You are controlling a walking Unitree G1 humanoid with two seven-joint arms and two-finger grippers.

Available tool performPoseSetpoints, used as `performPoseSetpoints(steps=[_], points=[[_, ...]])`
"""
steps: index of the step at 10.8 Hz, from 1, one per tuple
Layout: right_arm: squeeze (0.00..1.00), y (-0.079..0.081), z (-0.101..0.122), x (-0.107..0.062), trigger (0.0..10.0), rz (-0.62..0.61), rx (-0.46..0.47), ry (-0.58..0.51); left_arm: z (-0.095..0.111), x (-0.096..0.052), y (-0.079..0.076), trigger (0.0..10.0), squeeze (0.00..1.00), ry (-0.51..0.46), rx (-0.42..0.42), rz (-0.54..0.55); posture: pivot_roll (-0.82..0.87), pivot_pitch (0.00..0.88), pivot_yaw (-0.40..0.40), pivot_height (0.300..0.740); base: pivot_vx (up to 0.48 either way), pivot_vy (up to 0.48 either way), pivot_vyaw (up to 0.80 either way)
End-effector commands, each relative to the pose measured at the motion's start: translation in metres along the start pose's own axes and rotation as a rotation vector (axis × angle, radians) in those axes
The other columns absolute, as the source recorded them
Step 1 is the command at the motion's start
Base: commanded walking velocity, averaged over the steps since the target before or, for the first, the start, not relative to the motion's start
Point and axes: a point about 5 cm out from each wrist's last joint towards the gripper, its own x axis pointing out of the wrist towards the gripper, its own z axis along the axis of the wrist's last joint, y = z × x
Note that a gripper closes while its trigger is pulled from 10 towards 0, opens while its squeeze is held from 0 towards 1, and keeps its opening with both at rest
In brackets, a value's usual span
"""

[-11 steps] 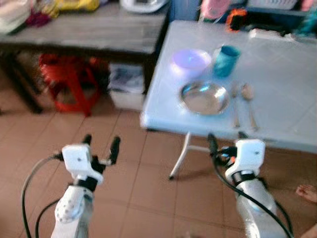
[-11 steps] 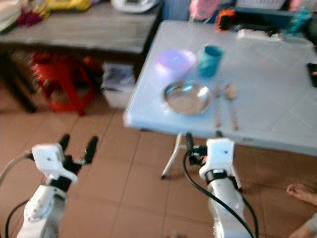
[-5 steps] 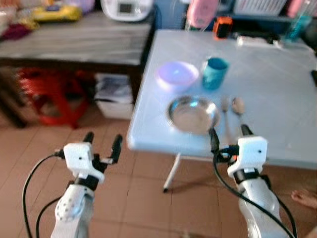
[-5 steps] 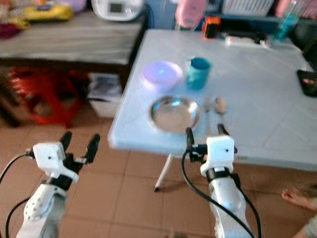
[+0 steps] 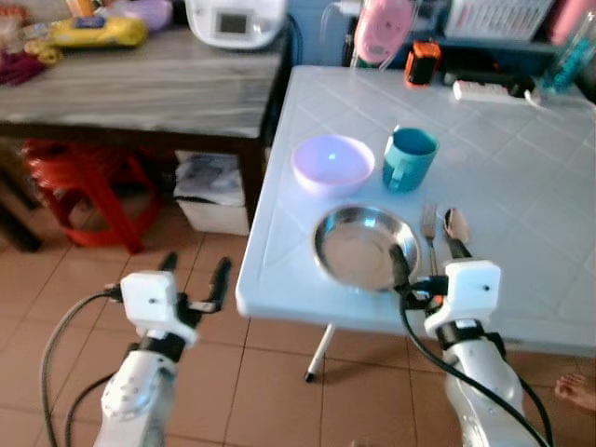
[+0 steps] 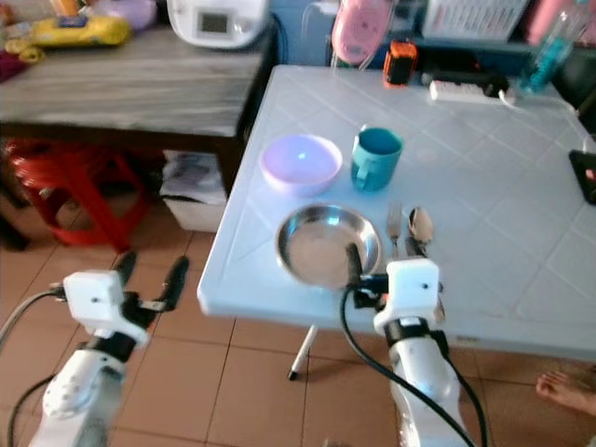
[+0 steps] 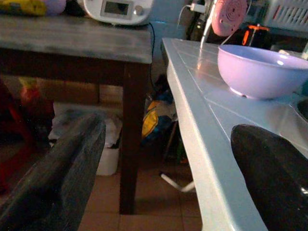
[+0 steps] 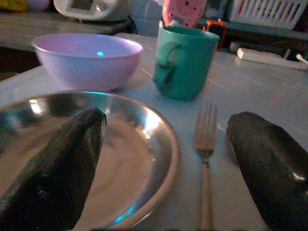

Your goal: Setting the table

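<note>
— So, where does your right pincer (image 6: 382, 265) stand?

— Its two black fingers are spread wide and hold nothing. They hover well above the near edge of the white counter (image 5: 521, 177), one finger above the steel plate (image 5: 363, 247), the other above the spoon (image 5: 455, 223), with the fork (image 8: 204, 144) lying in the gap between them.

— And your left pincer (image 5: 193, 273)?

— Also spread, also empty, hanging over the tiled floor beside the counter's corner.

— What lies beyond the plate?

— You have the lilac bowl (image 5: 332, 163) just behind it and the teal mug (image 5: 409, 158) beside the bowl, handle turned toward you. Fork and spoon lie just right of the plate, parallel.

— How will the fork handle?

— Likely stiff, light and slick, and it lies flat, so your fingers will get little purchase. I'd judge the mid-handle the best hold, pinched across its narrow width; the tines would twist. The plate looks thin and slippery; take its raised rim.
</note>
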Motion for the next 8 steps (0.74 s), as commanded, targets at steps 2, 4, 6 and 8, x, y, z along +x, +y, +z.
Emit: performPoseSetpoints(steps=[2, 4, 6, 8], points=[[0.00, -0.007, -0.003, -0.003, 10.0, -0.034, 0.008, 0.028, -0.001, -0.003, -0.003, 10.0, 0.00, 0.014, 0.002, -0.026, -0.06, 0.164, 0.022, 0.740, 0.000, 0.000, 0.00], [0.00, -0.012, -0.008, -0.005, 10.0, -0.069, 0.050, 0.063, -0.001, -0.010, -0.009, 10.0, 0.00, 0.008, 0.010, -0.152, -0.07, 0.171, 0.023, 0.740, 0.000, 0.000, 0.00], [0.00, -0.012, -0.009, -0.004, 10.0, -0.055, 0.050, 0.081, -0.001, -0.017, -0.012, 10.0, 0.00, 0.013, 0.017, -0.235, -0.07, 0.178, 0.021, 0.740, 0.000, 0.000, 0.00], [0.00, -0.014, -0.010, 0.000, 10.0, -0.042, 0.060, 0.109, -0.001, -0.020, -0.012, 10.0, 0.00, 0.028, 0.049, -0.336, -0.06, 0.188, 0.017, 0.740, 0.000, 0.000, 0.00]])
